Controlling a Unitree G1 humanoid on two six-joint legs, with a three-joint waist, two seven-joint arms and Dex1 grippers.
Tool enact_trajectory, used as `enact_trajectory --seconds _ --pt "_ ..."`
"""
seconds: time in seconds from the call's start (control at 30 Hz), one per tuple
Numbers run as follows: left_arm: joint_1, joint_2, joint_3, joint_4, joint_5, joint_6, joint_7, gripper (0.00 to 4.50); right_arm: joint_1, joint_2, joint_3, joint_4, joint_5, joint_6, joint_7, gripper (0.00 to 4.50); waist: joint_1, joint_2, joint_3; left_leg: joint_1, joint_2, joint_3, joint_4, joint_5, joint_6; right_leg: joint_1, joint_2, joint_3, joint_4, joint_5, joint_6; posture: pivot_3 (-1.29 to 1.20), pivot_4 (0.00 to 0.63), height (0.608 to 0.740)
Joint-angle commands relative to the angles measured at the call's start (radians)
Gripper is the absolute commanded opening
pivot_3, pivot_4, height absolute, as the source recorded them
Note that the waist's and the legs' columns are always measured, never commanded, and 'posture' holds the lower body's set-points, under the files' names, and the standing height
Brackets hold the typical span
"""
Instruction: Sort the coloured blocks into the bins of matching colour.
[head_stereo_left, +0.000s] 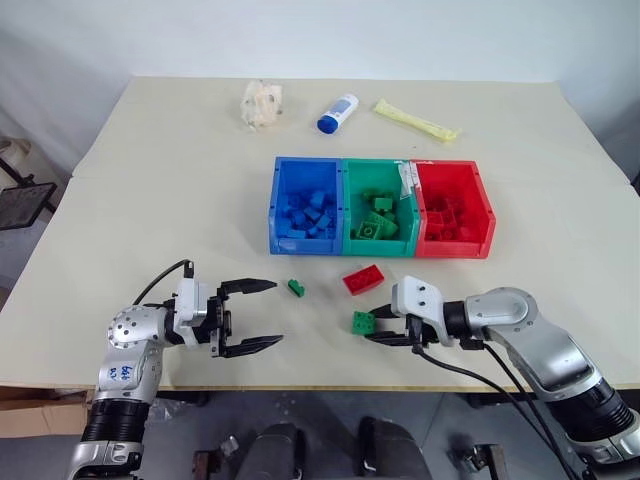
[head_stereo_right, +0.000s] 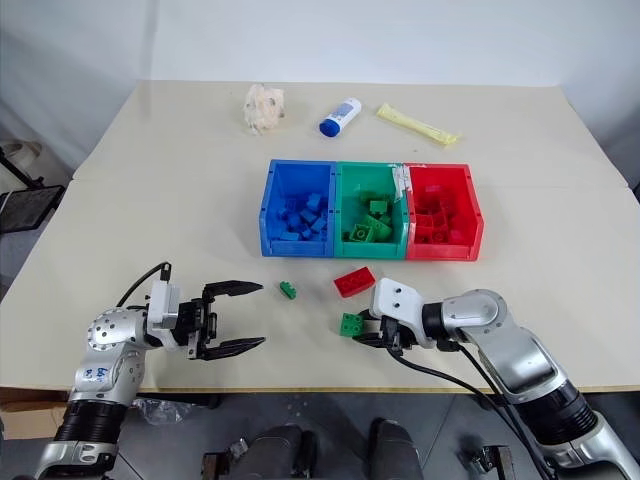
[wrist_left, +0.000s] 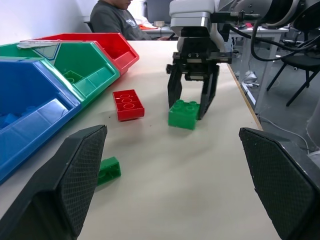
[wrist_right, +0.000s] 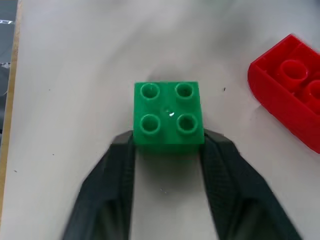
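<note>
Right gripper (head_stereo_left: 374, 330): jaws clamping the green block (wrist_right: 168, 113) by its sides on the worktop (head_stereo_left: 150, 200), likely readying a lift toward the green bin (head_stereo_left: 352, 205) | Left gripper (head_stereo_left: 255, 315): jaws standing apart, holding nothing, small green block (head_stereo_left: 296, 288) lying just beyond them.

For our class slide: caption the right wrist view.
Right gripper shut on a green four-stud block, beside a red block.

Green four-stud block (wrist_right: 168, 114) studs up on table, red brick (head_stereo_left: 363, 279) beside it, small green block (head_stereo_left: 296, 288) near, bins (head_stereo_left: 342, 190) part-filled
</note>
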Motion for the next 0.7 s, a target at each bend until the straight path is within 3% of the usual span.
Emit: enact_trajectory --seconds 0.03,0.3,0.47,0.63,0.67,0.7 --pt "-0.008 -0.005 -0.001 -0.010 -0.017 -0.023 -0.007 4.50 -0.041 0.009 -0.092 -0.072 0.075 0.032 -0.016 1.43 0.000 0.000 0.000 0.000 0.000 0.000 0.000 0.000 0.000 0.000 0.000 0.000 0.000 0.000 0.000 0.00 0.150 0.740" --pt "-0.046 -0.023 -0.013 0.035 -0.009 -0.046 -0.016 4.50 -0.229 0.040 -0.171 0.049 0.114 0.065 -0.061 1.43 -0.001 0.000 0.000 0.000 0.000 0.000 0.000 0.000 0.000 0.000 0.000 0.000 0.000 0.000 0.000 0.00 0.150 0.740" --pt "-0.070 -0.038 -0.029 0.061 -0.001 -0.063 -0.022 4.50 -0.438 0.066 -0.062 0.385 -0.064 -0.009 -0.101 1.43 -0.009 0.000 0.000 0.000 0.000 0.003 0.000 0.000 0.000 -0.002 0.001 -0.001 0.002 0.000 0.000 0.00 0.150 0.740" --pt "-0.086 -0.039 -0.033 0.078 -0.002 -0.072 -0.023 4.50 -0.551 0.124 -0.073 0.591 -0.114 -0.126 -0.133 1.43 -0.025 0.000 0.000 0.000 0.000 0.003 -0.002 0.000 0.000 -0.003 0.001 -0.002 0.002 0.000 0.000 0.00 0.150 0.740" --pt "-0.089 -0.039 -0.033 0.081 -0.002 -0.074 -0.024 4.50 -0.558 0.126 -0.074 0.604 -0.118 -0.133 -0.131 2.14 -0.025 0.000 0.000 0.000 0.000 0.003 -0.002 0.000 0.001 -0.002 0.001 -0.003 0.002 0.000 0.000 0.00 0.150 0.740" --pt "-0.092 -0.039 -0.032 0.084 -0.003 -0.074 -0.025 4.50 -0.560 0.125 -0.075 0.608 -0.120 -0.137 -0.126 2.26 -0.025 0.000 0.000 0.000 0.000 0.003 -0.002 0.000 0.001 -0.002 0.001 -0.003 0.002 0.000 0.000 0.00 0.150 0.740"
